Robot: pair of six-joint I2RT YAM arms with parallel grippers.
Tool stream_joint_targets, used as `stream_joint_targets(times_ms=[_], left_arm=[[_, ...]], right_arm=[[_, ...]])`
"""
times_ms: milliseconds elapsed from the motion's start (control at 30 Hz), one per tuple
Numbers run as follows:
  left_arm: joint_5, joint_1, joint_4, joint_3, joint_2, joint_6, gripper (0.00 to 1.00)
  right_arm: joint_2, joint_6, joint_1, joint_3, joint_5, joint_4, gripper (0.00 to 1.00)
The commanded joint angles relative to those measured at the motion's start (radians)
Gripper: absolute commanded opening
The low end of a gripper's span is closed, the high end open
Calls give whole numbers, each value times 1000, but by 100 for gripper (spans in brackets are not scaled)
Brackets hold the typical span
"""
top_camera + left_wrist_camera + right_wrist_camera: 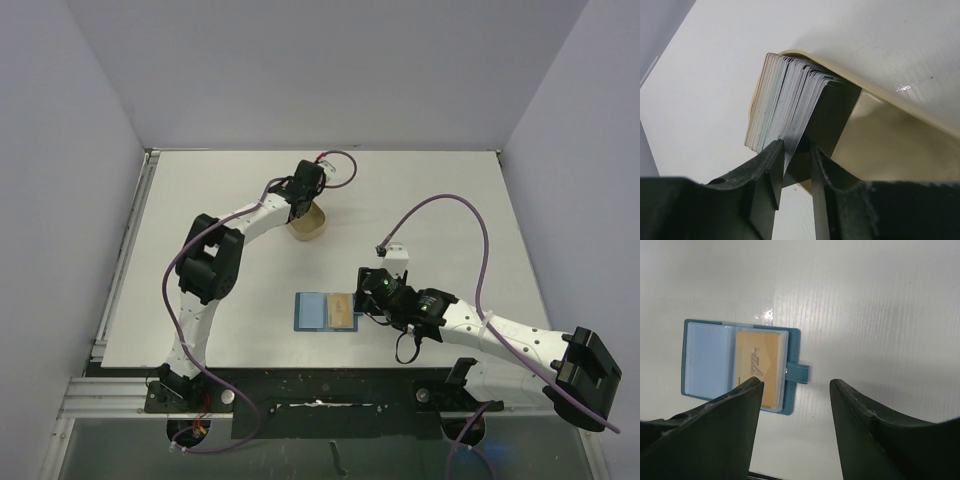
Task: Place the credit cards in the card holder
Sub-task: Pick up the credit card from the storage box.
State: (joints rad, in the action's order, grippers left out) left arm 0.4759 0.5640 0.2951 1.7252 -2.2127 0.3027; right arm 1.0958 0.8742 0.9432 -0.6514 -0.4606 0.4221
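Note:
A stack of credit cards (790, 100) stands on edge in a tan oblong tray (890, 130) at the far side of the table. My left gripper (797, 147) reaches down into it, its jaws closing round the last few cards, with a dark card on the outside. In the top view this gripper (300, 205) hides the stack. The teal card holder (318, 311) lies open near the front. A tan-orange card (757, 365) sits in its right half, and the snap tab (798, 372) points right. My right gripper (796, 385) hovers open just right of the holder, holding nothing.
The tray (308, 226) rests at the back centre-left. A purple cable (470, 215) loops over the right half of the table. Grey walls close in the table at the back and both sides.

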Motion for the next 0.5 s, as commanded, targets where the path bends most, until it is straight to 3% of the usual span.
stream_joint_targets(times_ms=[0, 467], left_arm=[[50, 4, -52, 51, 0, 28, 24], [103, 37, -38, 84, 15, 53, 15]], right_arm=[[-18, 1, -6, -22, -31, -23, 57], [-32, 3, -5, -21, -38, -12, 57]])
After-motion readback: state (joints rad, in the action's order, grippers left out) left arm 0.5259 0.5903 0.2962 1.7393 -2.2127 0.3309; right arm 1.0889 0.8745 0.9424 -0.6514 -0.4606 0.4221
